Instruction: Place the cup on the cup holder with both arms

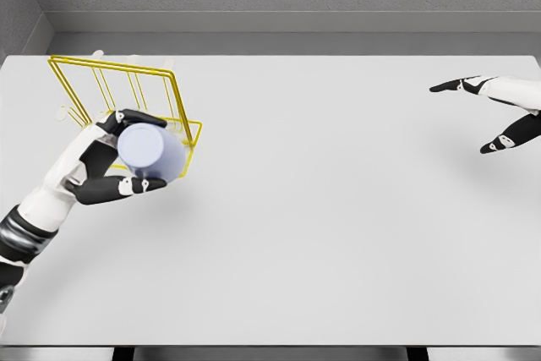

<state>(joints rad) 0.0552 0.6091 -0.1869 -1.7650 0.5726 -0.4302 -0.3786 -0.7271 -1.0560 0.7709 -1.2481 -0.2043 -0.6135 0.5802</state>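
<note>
A pale lavender cup (150, 152) is held in my left hand (127, 151), whose black fingers curl around its sides. The cup sits right at the front corner of a yellow wire cup holder (118, 90) that stands at the table's far left. Part of the rack's front edge is hidden behind the cup and hand. My right hand (486, 116) hovers at the far right edge of the table, fingers spread and holding nothing, far from the cup.
The white table (321, 209) stretches wide between the two hands. A grey wall runs along the table's far edge, and the front edge lies near the bottom of the view.
</note>
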